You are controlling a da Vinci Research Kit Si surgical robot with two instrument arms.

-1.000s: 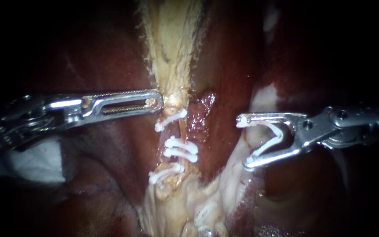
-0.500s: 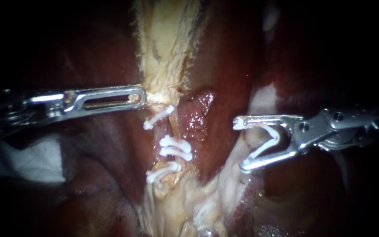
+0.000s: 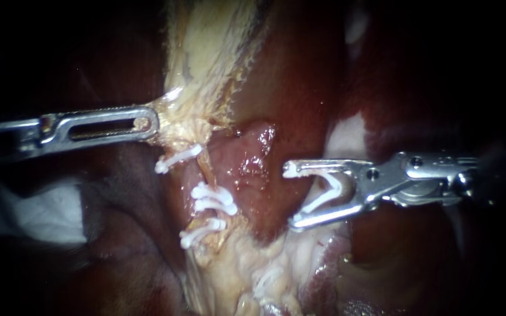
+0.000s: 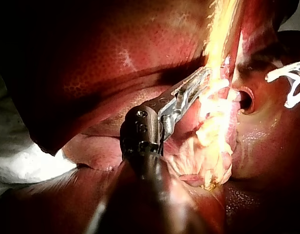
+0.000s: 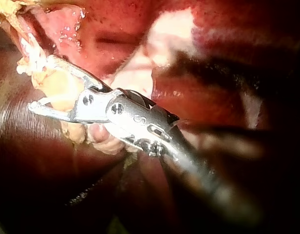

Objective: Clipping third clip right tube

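While my left instrument (image 3: 147,122) is clamping the pale tissue (image 3: 197,70), my right instrument (image 3: 289,196) is holding an open clip (image 3: 329,190) between spread jaws, facing the tube (image 3: 206,172) crosswise ahead, not yet touching.

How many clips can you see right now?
5. Four on the tube: top clip, middle pair, lowest clip. Fifth clip: held by the right instrument. More may hide lower down.

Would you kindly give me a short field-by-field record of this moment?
left instrument: jaws shut on pale tissue, just above the clipped stretch
right instrument: jaws spread wide, holding an open clip, apart from the tube
tube: several white clips across it
liver: dark red, behind
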